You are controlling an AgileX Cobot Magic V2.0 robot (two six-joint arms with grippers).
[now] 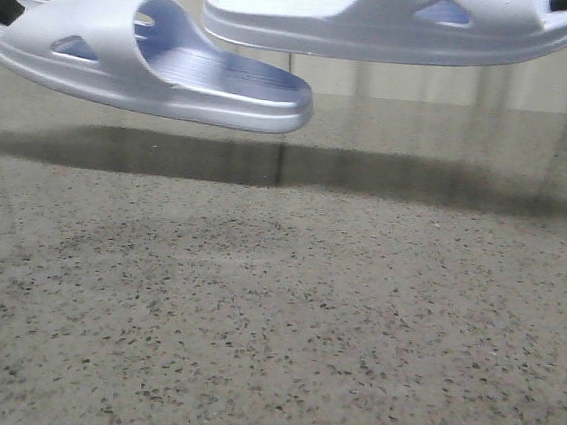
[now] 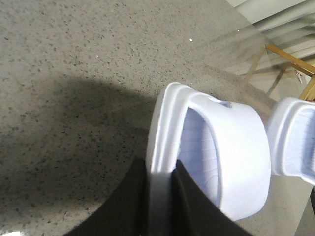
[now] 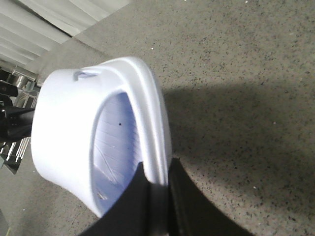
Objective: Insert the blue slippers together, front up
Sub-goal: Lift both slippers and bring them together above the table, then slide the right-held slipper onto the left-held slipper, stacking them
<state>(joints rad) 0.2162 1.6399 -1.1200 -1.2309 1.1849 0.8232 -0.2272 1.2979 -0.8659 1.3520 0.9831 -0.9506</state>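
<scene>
In the front view, the left slipper and right slipper are seen lifted above the table, toes overlapping. In the wrist views, each sole edge is shown clamped: left gripper, right gripper.

My left gripper pinches a slipper's edge between its black jaws. My right gripper pinches the other one, both arms raised.

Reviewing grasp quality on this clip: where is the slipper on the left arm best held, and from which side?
As held now: the left gripper pinches the left slipper's heel rim, coming from behind. The thin raised edge fits between the fingers, and the toe and strap stay free to meet the other slipper.
</scene>
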